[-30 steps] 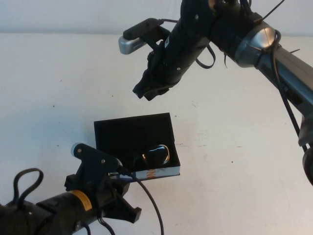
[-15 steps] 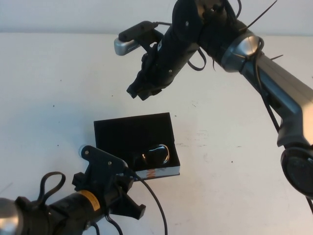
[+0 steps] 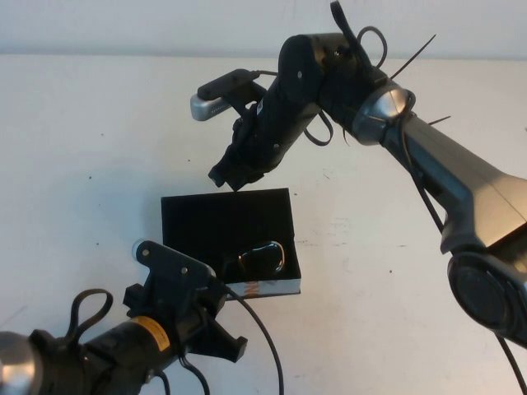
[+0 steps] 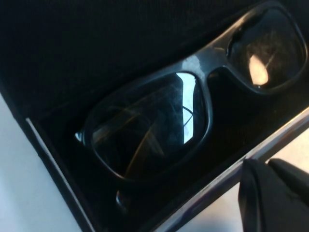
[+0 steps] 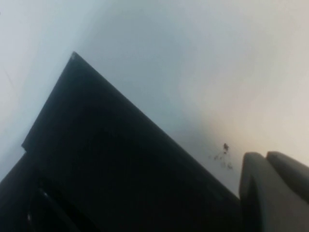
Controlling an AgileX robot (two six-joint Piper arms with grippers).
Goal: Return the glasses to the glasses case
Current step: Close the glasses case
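Note:
The black glasses case lies open at the table's middle, its printed side facing me. The glasses lie inside it by the near wall. In the left wrist view the black frame and lenses fill the case. My left gripper is shut and empty over the table just in front of the case; its fingers touch each other. My right gripper hangs shut and empty above the case's far edge; its fingers are pressed together beside the case.
The white table surrounds the case. The right arm reaches in from the right across the far half. The left arm's cable loops in front of the case.
The right gripper has moved left and down toward the case's far edge. The left arm has shifted slightly in front of the case. The glasses stay in the case.

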